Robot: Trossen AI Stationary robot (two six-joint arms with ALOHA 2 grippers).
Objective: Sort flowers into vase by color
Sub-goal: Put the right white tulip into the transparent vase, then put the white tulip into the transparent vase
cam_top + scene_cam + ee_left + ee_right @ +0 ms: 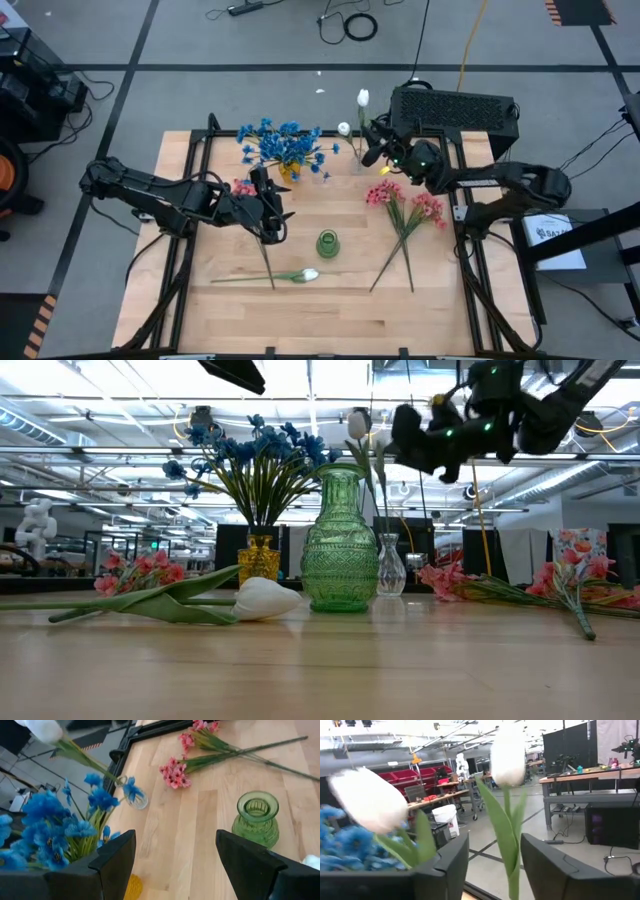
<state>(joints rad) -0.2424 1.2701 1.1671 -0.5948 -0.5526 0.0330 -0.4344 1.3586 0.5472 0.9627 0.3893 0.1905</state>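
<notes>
A clear vase (390,565) at the table's far middle holds two white tulips (509,752) (370,800). My right gripper (495,845) is level beside them and open, with the stem (512,870) of one tulip standing between its spread fingers. Blue flowers (285,148) fill a yellow vase (258,558). A green vase (328,243) stands mid-table with nothing in it. Another white tulip (300,275) lies flat near it. Pink flowers (405,212) lie at the right, and one more pink flower (243,187) lies under my left gripper (272,225), which hovers open.
A black case (455,110) sits beyond the table's far right corner. The black table frame (200,150) runs along the edges. Bare wood (330,320) lies toward the near edge.
</notes>
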